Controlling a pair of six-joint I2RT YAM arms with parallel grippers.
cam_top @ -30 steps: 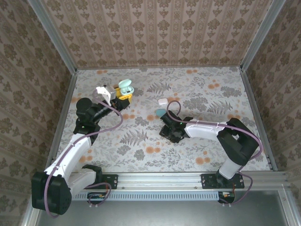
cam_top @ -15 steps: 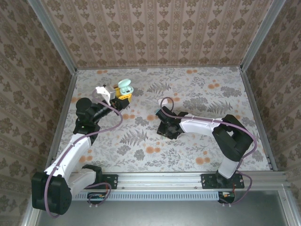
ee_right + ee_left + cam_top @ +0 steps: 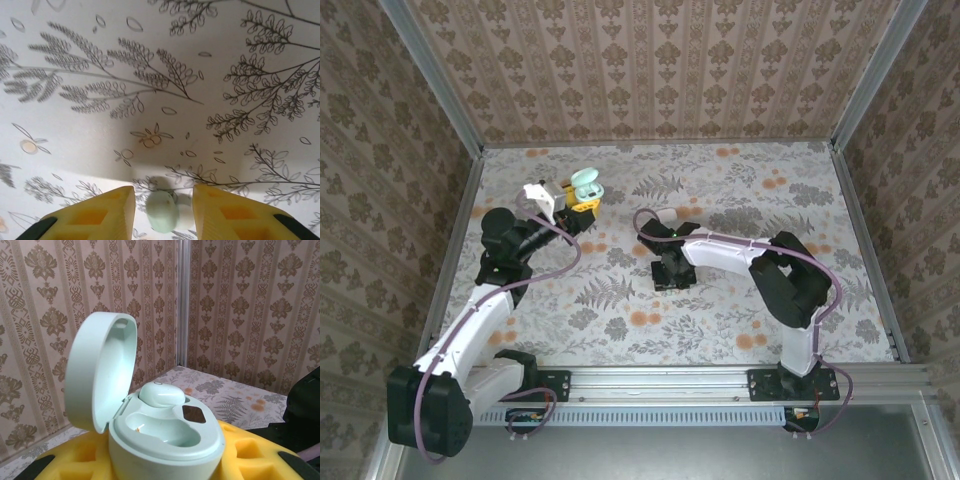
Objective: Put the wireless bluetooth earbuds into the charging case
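Right hand [image 3: 163,199] shifted left, smooth oval earbud [image 3: 162,218]

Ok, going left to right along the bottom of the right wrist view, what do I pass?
First a yellow finger pad, then the pale teal earbud, then the second yellow finger pad.

Mint case [image 3: 167,440], pale-teal earbud [image 3: 162,218], yellow tool pads [image 3: 92,216], floral tbl [image 3: 150,80]
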